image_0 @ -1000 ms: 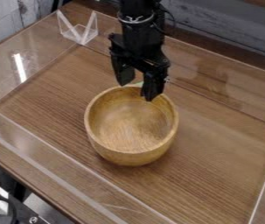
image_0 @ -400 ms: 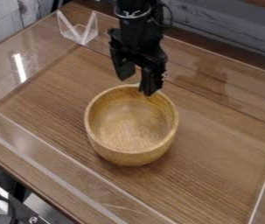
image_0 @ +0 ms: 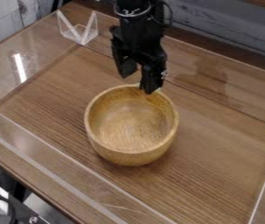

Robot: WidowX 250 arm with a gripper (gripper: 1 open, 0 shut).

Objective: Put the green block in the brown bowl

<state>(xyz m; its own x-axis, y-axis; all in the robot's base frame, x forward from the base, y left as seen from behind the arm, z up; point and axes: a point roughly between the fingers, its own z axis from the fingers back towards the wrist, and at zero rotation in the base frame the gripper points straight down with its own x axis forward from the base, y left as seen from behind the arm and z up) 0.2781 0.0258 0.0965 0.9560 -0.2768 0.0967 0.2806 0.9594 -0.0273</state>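
Observation:
The brown bowl (image_0: 128,154) stands on the wooden table near the middle, and its light, grained inside shows nothing in it. My black gripper (image_0: 137,76) hangs just above the bowl's far rim, pointing down. Its two fingers stand apart with nothing visible between them, so it is open. The green block shows only as a sliver just behind the bowl's far rim, by my gripper's fingertip; the rest is hidden.
The wooden tabletop (image_0: 216,166) is fenced by low clear plastic walls (image_0: 30,153) along its left and front edges. A small clear plastic stand (image_0: 76,26) sits at the back left. A grey plank wall runs behind the arm.

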